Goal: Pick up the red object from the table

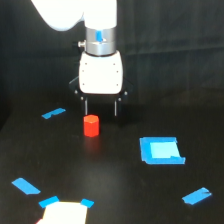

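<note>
The red object (91, 125) is a small stubby red-orange block standing upright on the black table (115, 180), a little left of centre. My gripper (101, 107) hangs just behind and slightly to the exterior view's right of it, fingers pointing down. The two dark fingers (86, 106) stand apart with nothing between them, so the gripper is open. The block sits in front of the finger on the exterior view's left and I cannot tell whether they touch.
A blue square patch (161, 150) lies to the exterior view's right of the block. Blue tape strips lie at the left (53, 113), lower left (25, 186) and lower right (196, 196). A white piece with blue tape corners (65, 212) sits at the bottom edge.
</note>
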Tool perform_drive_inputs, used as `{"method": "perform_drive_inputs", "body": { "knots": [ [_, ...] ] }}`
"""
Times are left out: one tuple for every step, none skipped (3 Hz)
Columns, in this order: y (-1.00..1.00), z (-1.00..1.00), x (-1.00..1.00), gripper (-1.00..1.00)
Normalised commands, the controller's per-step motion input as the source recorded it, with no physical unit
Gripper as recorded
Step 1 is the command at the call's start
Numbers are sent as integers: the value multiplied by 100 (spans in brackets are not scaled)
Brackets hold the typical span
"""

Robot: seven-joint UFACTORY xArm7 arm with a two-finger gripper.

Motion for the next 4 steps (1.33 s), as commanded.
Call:
{"method": "perform_drive_inputs", "body": {
  "knots": [
    [-100, -100, -68, 100],
    [-100, -100, -100, 100],
    [-24, -47, -100, -10],
    [90, -58, 65, -30]
  ]
}}
